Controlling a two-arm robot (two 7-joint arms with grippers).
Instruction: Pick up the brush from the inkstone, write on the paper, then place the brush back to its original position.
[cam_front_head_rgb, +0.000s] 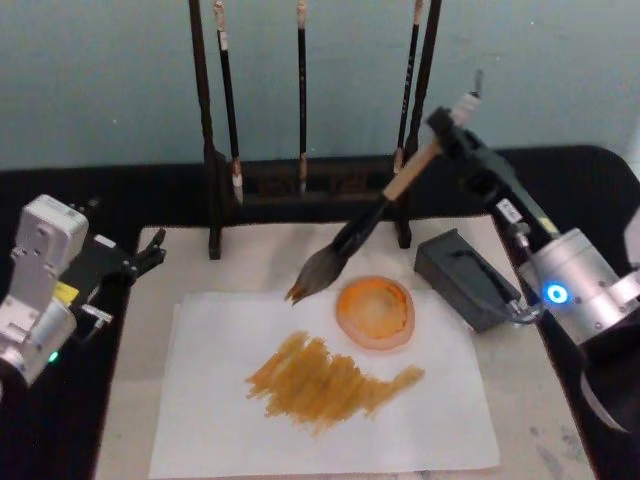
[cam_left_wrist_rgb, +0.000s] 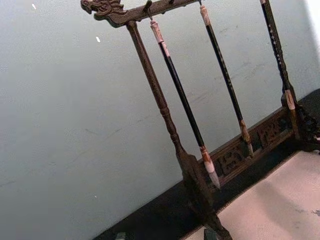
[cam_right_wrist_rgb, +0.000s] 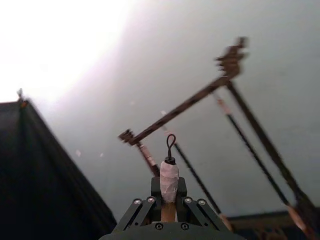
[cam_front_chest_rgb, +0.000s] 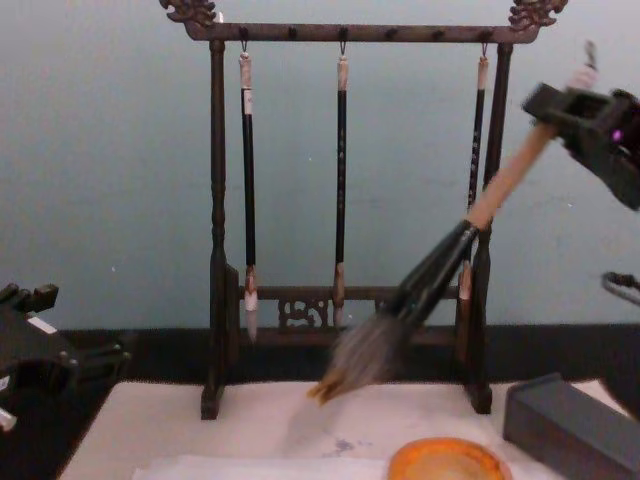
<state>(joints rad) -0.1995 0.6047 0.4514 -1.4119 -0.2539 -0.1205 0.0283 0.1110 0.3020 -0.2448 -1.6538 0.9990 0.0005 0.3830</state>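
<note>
- The right arm reaches in from the right edge of the head view, with its silver forearm low and its wrist raised toward the back of the table.
- The right gripper (cam_front_head_rgb: 452, 128) (cam_front_chest_rgb: 572, 108) (cam_right_wrist_rgb: 169, 196) is high above the table, in front of the right post of the dark wooden brush rack (cam_front_head_rgb: 211, 150) (cam_front_chest_rgb: 216, 200) (cam_left_wrist_rgb: 159, 97).
- Its jaws are pressed together on the top of the large calligraphy brush (cam_front_head_rgb: 372, 222) (cam_front_chest_rgb: 445, 262) (cam_right_wrist_rgb: 169, 181). In the right wrist view the fingers sit on either side of the handle, just below the white end cap and black loop.
- The brush slants down and to the left from that grip, showing tan wooden handle, then black lower shaft, then bushy grey-brown bristles.
- In the head view the bristle tip lies over the far edge of the wide off-white paper sheet (cam_front_head_rgb: 445, 430), just beside the round orange dish (cam_front_head_rgb: 375, 312) (cam_front_chest_rgb: 445, 462). In the chest view the bristles hang clear of the surface and look blurred.
- The paper lies flat on the beige table top and carries a broad patch of orange-brown strokes (cam_front_head_rgb: 330, 385) near its middle. The dish rests on its far right part.
- A dark grey rectangular block (cam_front_head_rgb: 465, 280) (cam_front_chest_rgb: 572, 420) lies just right of the dish, beneath the right arm.
- Three thin black brushes (cam_front_head_rgb: 301, 100) (cam_front_chest_rgb: 341, 170) (cam_left_wrist_rgb: 186, 107) hang from the rack.
- The left gripper (cam_front_head_rgb: 140, 255) (cam_front_chest_rgb: 60, 360) is parked low at the table's left edge, well apart from the paper.
</note>
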